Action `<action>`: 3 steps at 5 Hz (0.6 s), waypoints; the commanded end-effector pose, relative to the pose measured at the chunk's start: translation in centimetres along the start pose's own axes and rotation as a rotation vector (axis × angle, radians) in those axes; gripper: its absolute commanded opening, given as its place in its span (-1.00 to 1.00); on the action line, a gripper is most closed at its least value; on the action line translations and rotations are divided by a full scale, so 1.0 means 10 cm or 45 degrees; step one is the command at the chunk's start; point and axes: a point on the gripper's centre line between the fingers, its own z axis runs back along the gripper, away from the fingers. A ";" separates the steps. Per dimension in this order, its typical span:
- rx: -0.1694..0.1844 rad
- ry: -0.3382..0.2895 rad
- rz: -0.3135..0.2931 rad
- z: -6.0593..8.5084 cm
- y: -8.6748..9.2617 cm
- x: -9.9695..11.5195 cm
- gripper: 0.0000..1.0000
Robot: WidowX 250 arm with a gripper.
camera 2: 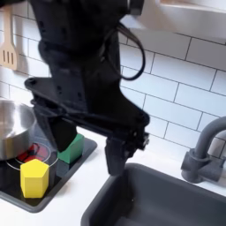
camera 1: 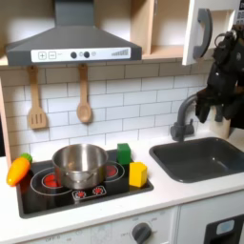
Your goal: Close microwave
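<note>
Looking at the first exterior view, you see the black gripper at the right edge, raised over the dark sink and beside the grey faucet. Its fingers stand wide open, with nothing between them. Up and to the first exterior view's left of them hangs the microwave, its white door swung outward with the dark curved handle facing you. Well away toward the first exterior view's left sits the cooktop with a steel pot, a green block, a yellow block and a toy carrot. In the second exterior view, the arm's black bulk looms ahead of the white tile wall.
</note>
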 end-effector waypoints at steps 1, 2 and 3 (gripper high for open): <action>-0.018 -0.018 -0.017 -0.02 -0.04 0.22 1.00; -0.022 -0.017 -0.021 -0.07 -0.04 0.33 1.00; -0.026 -0.023 -0.029 -0.06 -0.05 0.40 1.00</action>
